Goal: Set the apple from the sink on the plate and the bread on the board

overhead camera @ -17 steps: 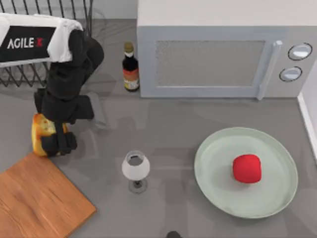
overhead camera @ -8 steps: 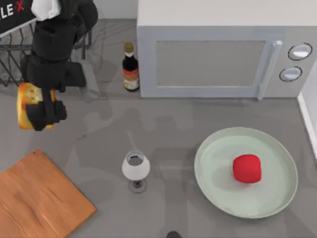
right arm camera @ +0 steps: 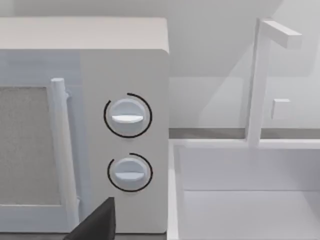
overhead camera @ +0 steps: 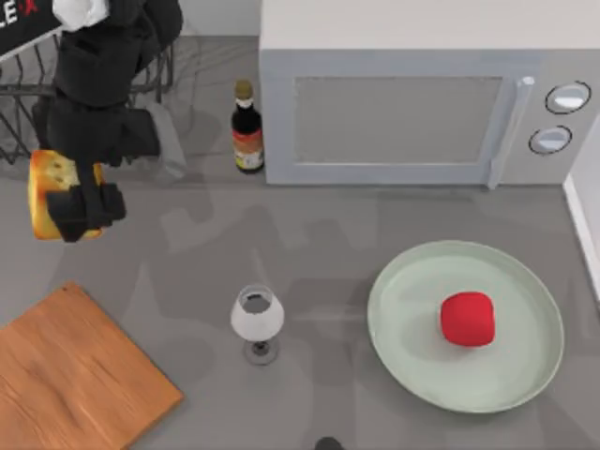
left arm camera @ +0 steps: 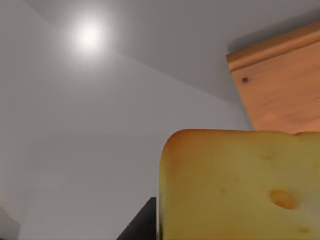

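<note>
Bread [overhead camera: 52, 192], golden with a brown-spotted crust, is clamped in the left gripper [overhead camera: 80, 211] at the left side of the worktop [overhead camera: 309, 234], raised off the surface. In the left wrist view the bread [left arm camera: 240, 185] sits close in front of the camera with one dark finger [left arm camera: 140, 225] just beside it, and a corner of the board [left arm camera: 282, 85] lies farther off.

From the near edge in the top view, the board [overhead camera: 75, 375] lies at the near left corner, flat and bare, tilted against the worktop's edges and well apart from the bread. A wine glass [overhead camera: 257, 319] stands upright near the middle, between the board and the plate [overhead camera: 412, 366]. The pale green plate rests on the right half of the worktop, and the apple [overhead camera: 467, 319] sits on it, at about its centre.

Farther back, a dark sauce bottle [overhead camera: 247, 127] stands upright just beside the left end of the microwave [overhead camera: 422, 103], which runs along the far side. A wire rack [overhead camera: 28, 122] stands at the far left, behind the left arm.

The right wrist view shows the microwave's two dials [right arm camera: 127, 117] and door handle [right arm camera: 62, 150], with the white sink [right arm camera: 240, 190] beside it; whether the right gripper is open or closed cannot be told.
</note>
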